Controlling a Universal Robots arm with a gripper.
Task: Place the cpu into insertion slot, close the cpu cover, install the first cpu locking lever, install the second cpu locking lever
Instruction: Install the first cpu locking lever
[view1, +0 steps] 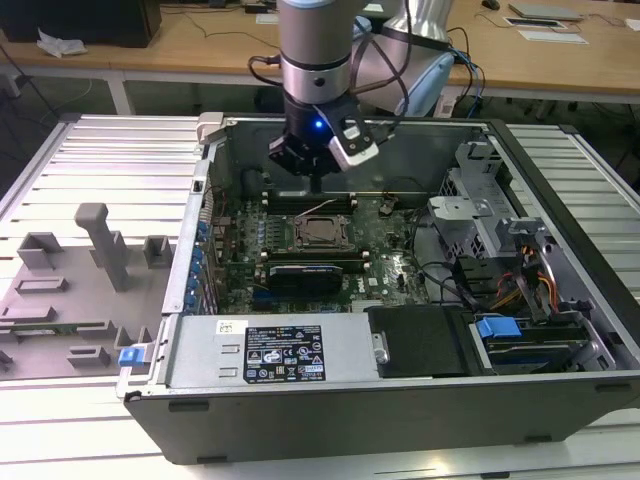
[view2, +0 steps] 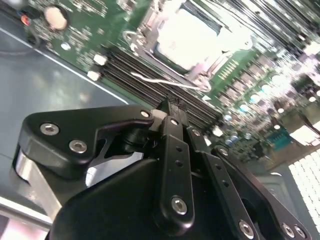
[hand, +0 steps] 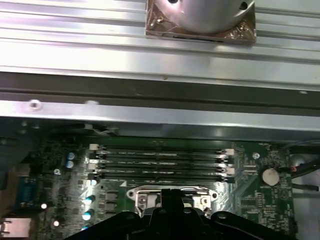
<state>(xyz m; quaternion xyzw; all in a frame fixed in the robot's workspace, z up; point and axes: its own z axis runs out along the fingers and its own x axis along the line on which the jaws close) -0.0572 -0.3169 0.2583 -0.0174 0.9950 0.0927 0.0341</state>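
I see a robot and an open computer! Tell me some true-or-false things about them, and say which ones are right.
1. The cpu lies flat in the middle of the green motherboard. True.
2. The end effector is carrying the cpu. False: the cpu lies on the board, below the end effector and apart from it.
3. The computer case lies with its side open, so its insides show. True.
4. The end effector hangs outside the case. False: it is over the motherboard inside the open case, close to the cpu.
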